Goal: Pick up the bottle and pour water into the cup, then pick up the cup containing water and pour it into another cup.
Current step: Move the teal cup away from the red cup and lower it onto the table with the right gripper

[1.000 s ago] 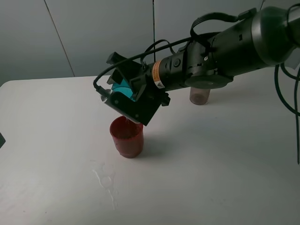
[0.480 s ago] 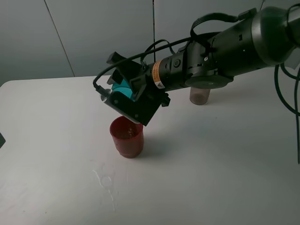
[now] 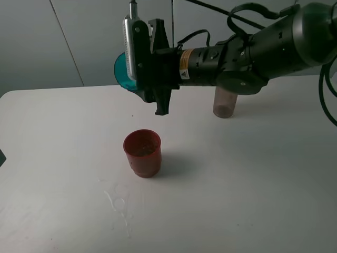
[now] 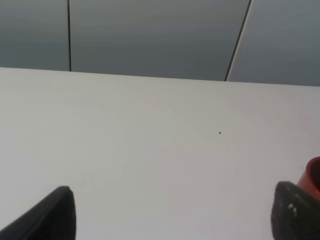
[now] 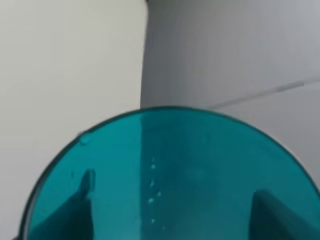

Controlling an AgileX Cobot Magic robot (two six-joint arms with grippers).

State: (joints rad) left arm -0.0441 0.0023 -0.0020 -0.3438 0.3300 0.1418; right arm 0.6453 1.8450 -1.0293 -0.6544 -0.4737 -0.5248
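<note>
My right gripper [image 3: 139,67] reaches across the middle and is shut on the teal cup [image 3: 121,68]. It holds the cup high in the air on its side, mouth facing the front, up and slightly left of the red cup [image 3: 142,153]. The red cup stands upright on the table with a little water in it. In the right wrist view the teal cup [image 5: 170,175] fills the lower half of the frame, with dark fingers [image 5: 84,197] showing through its wall. The brownish bottle [image 3: 225,103] stands behind the right arm, its top hidden. My left gripper [image 4: 175,215] is open and empty above the table, with the red cup's rim [image 4: 314,175] beside it.
A small puddle of spilled water [image 3: 119,202] lies on the white table [image 3: 253,190] in front of the red cup. A grey panelled wall [image 3: 79,37] stands behind the table's far edge. A dark part [image 3: 1,157] shows at the left border.
The right gripper has risen and rolled back, lifting the teal cup away from the red cup's rim. The thin stream seen a second ago has stopped.
</note>
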